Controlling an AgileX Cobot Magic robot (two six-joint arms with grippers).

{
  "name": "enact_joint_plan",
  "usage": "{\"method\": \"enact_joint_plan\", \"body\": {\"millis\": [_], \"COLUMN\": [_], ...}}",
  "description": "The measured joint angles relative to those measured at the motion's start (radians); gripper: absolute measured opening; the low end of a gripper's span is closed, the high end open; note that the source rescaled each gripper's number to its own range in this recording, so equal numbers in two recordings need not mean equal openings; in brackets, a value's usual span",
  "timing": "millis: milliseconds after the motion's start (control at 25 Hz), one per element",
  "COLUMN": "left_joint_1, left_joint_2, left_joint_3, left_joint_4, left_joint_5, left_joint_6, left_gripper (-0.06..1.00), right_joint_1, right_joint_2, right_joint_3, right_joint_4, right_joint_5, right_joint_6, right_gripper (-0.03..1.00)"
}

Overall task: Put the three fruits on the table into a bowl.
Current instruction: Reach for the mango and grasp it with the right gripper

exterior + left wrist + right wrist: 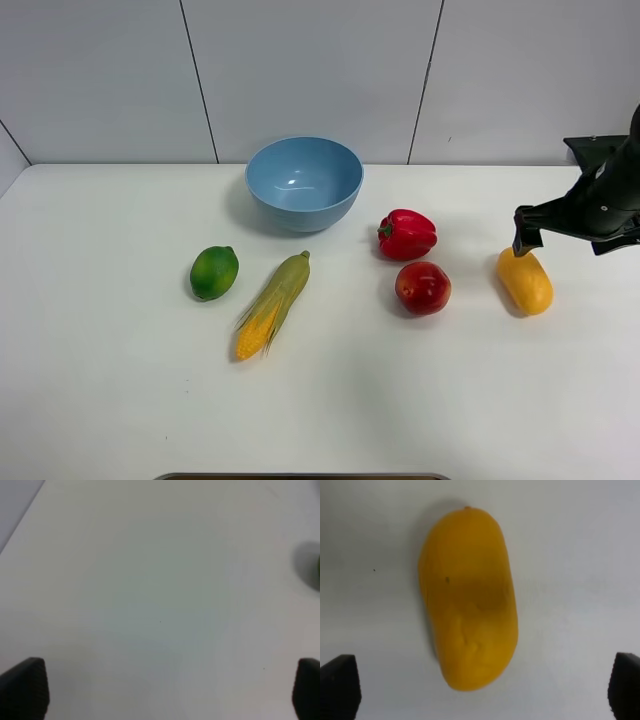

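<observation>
Since the left arm sits outside the high view, the left gripper (170, 692) shows only as two fingertips, wide apart over bare table (120, 400). The lime (318, 572) there is a green blur at the frame edge. Right gripper (482, 700), half cut off in the high view: jaws wide, above the mango (525, 281).

In front of the bowl (300, 212): corn (272, 305). Front-left: lime. Front-right: apple (423, 288), pepper (408, 234), mango farthest out. All three fruits lie outside the bowl. Grey panelled wall (320, 70) behind.
</observation>
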Motion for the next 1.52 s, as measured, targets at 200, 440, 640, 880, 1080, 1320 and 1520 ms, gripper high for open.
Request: {"method": "enact_joint_plan", "body": {"millis": [200,440,640,880,1080,1320,1520], "left_joint_1": [0.0,0.0,0.0,0.0,0.0,0.0,0.0], "left_joint_2": [0.0,0.0,0.0,0.0,0.0,0.0,0.0], "left_joint_3": [0.0,0.0,0.0,0.0,0.0,0.0,0.0], "left_joint_4": [0.0,0.0,0.0,0.0,0.0,0.0,0.0], "left_joint_5": [0.0,0.0,0.0,0.0,0.0,0.0,0.0], "left_joint_6": [0.0,0.0,0.0,0.0,0.0,0.0,0.0], "left_gripper": [1.0,1.0,1.0,1.0,1.0,1.0,1.0], "right_joint_1": [0.0,0.0,0.0,-0.004,-0.004,-0.004,-0.005], "right_joint_2": [0.071,0.145,0.182,0.218,0.257,0.301,0.321], "right_joint_3": [0.0,0.0,0.0,0.0,0.0,0.006,0.006], "right_joint_4": [0.0,0.0,0.0,0.0,0.0,0.0,0.007], "right_joint_5": [-0.041,-0.082,-0.121,-0.148,-0.17,-0.208,-0.226], "right_joint_6": [-0.002,-0.023,-0.039,-0.042,-0.051,-0.051,-0.051], "right_gripper": [1.0,1.0,1.0,1.0,1.0,1.0,1.0]}}
